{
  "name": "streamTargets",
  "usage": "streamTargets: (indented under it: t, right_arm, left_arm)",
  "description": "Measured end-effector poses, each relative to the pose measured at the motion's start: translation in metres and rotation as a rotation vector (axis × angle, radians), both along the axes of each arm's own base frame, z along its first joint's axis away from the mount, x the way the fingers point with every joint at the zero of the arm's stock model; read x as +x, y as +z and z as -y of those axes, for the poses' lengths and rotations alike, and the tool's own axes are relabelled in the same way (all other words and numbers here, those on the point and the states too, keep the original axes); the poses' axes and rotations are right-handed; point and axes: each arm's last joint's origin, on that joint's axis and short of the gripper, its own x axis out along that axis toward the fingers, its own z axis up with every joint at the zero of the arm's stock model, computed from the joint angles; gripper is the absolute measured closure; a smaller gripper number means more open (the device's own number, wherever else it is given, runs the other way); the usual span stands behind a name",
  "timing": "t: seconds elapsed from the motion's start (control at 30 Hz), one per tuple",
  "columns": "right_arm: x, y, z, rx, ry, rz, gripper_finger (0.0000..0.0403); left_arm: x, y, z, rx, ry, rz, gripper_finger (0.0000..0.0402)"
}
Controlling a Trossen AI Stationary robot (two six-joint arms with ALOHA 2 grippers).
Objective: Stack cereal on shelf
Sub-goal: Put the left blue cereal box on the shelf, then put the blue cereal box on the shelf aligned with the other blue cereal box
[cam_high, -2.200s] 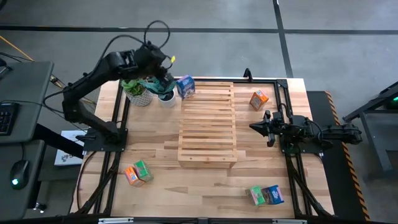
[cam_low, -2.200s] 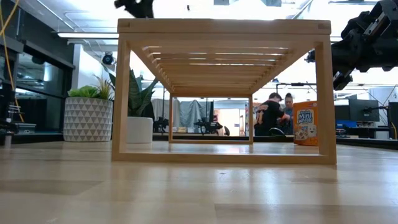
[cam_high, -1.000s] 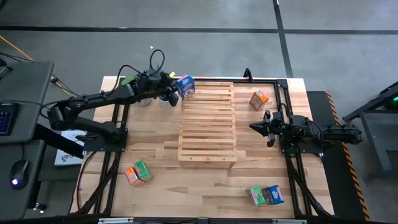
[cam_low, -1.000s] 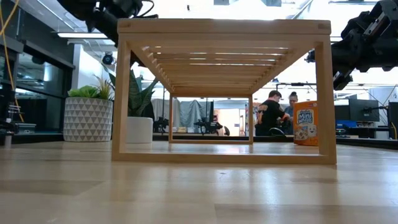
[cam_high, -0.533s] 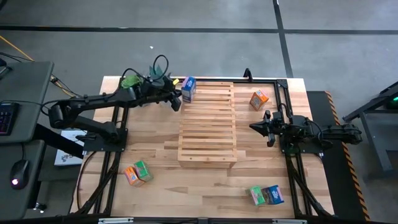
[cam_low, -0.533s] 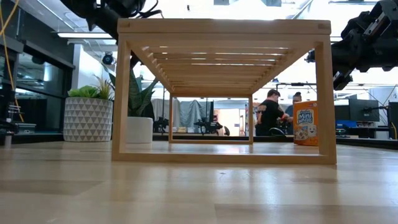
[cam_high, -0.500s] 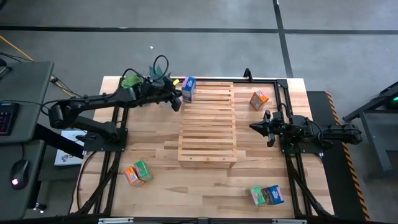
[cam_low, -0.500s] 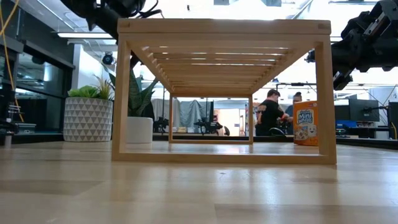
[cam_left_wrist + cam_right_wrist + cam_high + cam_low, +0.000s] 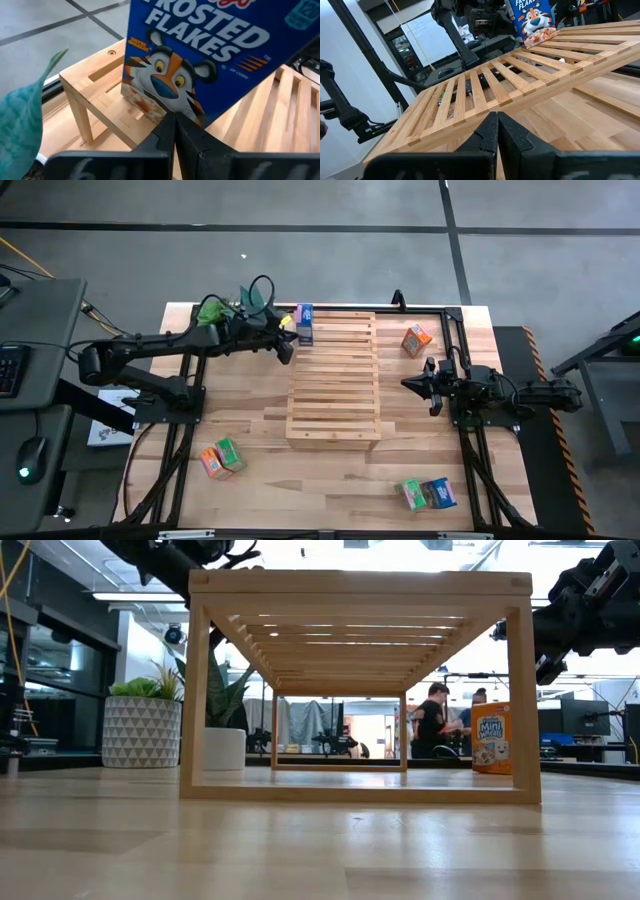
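- The shelf (image 9: 333, 380) lay in the middle of the table (image 9: 260, 435), its slatted top bare except at the far left corner.
- The left arm reached low across the far edge of the table, past the potted plants (image 9: 212, 310); a second earlier it had been farther back, and before that raised high.
- The left gripper (image 9: 287, 346) had its fingers pressed together, empty, the tips just at the foot of the blue box (image 9: 305, 324). That box now stood on the shelf's corner, where earlier it stood askew.
- By my judgement one box was placed, or being nudged square; five remained on the table.
- The right gripper (image 9: 415, 384) waited closed and empty beside the shelf's right side.
- An orange box (image 9: 416, 339) sat near the far right; the orange and green pair (image 9: 221, 459) and the green and blue pair (image 9: 429, 494) sat near the front.
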Motion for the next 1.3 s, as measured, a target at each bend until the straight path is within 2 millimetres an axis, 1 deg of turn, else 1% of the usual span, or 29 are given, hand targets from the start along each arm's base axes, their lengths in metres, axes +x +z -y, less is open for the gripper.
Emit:
streamTargets:
  t: [0.2,0.27,0.4,0.47,0.53,0.57,0.67,0.8,0.87,0.93,1.1,1.2,1.3]
  right_arm:
    - [0.000,0.000,0.000,0.000,0.000,0.000,0.0403]
    - [0.000,0.000,0.000,0.000,0.000,0.000,0.0403]
    - [0.000,0.000,0.000,0.000,0.000,0.000,0.0403]
    - [0.000,0.000,0.000,0.000,0.000,0.000,0.0403]
    - [0.000,0.000,0.000,0.000,0.000,0.000,0.0403]
    - [0.000,0.000,0.000,0.000,0.000,0.000,0.0403]
    - [0.000,0.000,0.000,-0.017,0.011,-0.002,0.0403]
    - [0.000,0.000,-0.001,-0.069,0.016,-0.007,0.0403]
    - [0.000,0.000,-0.001,-0.071,0.016,-0.008,0.0403]
    - [0.000,0.000,-0.001,-0.068,0.016,-0.007,0.0403]
    - [0.000,0.002,0.000,-0.053,-0.011,0.019,0.0403]
    - [-0.002,0.014,0.003,0.029,-0.100,0.153,0.0403]
    - [-0.007,0.030,0.008,0.096,-0.281,0.334,0.0403]
  left_arm:
    - [0.000,-0.001,0.001,0.006,0.000,-0.015,0.0401]
    - [-0.006,0.001,0.000,0.029,0.015,-0.046,0.0401]
    - [-0.022,0.018,0.004,0.117,0.035,-0.034,0.0401]
    - [-0.028,0.028,0.011,0.177,0.013,0.020,0.0401]
    - [-0.034,0.030,0.019,0.249,-0.019,0.123,0.0401]
    - [-0.037,0.027,0.024,0.279,-0.042,0.169,0.0401]
    - [-0.049,0.008,0.036,0.336,-0.136,0.316,0.0401]
    - [-0.066,-0.018,0.050,0.347,-0.260,0.483,0.0401]
    - [-0.073,-0.026,0.055,0.350,-0.307,0.532,0.0401]
    - [-0.077,-0.029,0.058,0.349,-0.324,0.563,0.0401]
    - [-0.080,-0.028,0.060,0.332,-0.323,0.598,0.0401]
    - [-0.080,-0.028,0.060,0.318,-0.319,0.601,0.0401]
    - [-0.080,-0.027,0.059,0.323,-0.292,0.601,0.0401]
